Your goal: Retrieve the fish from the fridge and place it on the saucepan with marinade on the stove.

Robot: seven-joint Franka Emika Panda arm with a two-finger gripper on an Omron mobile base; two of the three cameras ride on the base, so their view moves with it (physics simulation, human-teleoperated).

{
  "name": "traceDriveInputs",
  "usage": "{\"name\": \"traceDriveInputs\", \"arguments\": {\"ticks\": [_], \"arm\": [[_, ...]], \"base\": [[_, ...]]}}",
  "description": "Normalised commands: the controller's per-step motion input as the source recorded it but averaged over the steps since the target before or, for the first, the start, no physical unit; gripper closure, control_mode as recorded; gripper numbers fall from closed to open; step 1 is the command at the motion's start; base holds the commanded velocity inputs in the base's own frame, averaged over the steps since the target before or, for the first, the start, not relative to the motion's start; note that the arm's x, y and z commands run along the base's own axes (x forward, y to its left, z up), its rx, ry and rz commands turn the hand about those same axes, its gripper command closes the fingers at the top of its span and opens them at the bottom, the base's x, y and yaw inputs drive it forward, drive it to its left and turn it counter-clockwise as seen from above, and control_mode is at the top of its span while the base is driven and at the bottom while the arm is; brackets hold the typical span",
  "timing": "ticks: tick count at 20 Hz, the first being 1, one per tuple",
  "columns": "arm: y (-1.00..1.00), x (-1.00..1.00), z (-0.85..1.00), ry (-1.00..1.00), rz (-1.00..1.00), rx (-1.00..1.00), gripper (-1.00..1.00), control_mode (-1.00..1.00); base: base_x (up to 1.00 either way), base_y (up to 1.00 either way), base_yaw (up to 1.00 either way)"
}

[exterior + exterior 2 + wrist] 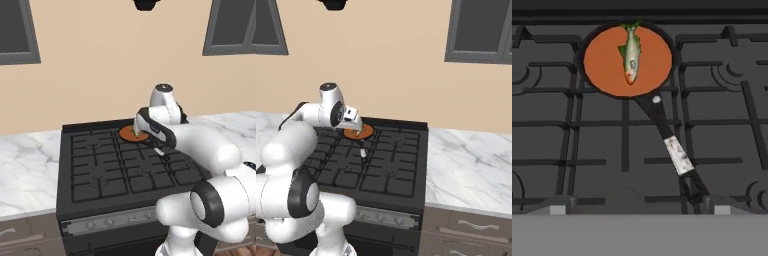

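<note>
So the claw [640,209] is spread wide with nothing between its fingers, its two little tips poking up at the bottom of the hand view, hanging over the stove [100,170] grates. In the left base view the hand sits right beside the back burner, partly covering the pan, and in the right base view it's just left of it. Straight ahead of the claw in the hand view is the saucepan [668,42] on a rear burner, with the orange-brown marinade [602,62] covering its whole inside. The fish [631,54] is lying flat on that marinade, a bit off centre toward the far rim, its tail at the rim and its head pointing back toward the claw. The saucepan handle [674,150] runs diagonally from the pan toward the claw, dark with a pale speckled patch partway along. Around the stove there's white marble counter [471,165] on both sides, a row of knobs along the grey front strip, a beige wall behind, and dark grey upper cabinets [478,30] up top.
</note>
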Motion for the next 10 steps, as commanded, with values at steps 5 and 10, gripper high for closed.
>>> {"name": "traceDriveInputs", "arguments": {"ticks": [5,10], "arm": [[-0.09,-1.00,0.53,-0.02,-0.01,0.00,-1.00,-1.00],[-0.10,-1.00,0.67,-0.08,0.00,0.00,-1.00,-1.00]], "base": [[0.00,0.00,0.00],[0.00,0.00,0.00]]}}
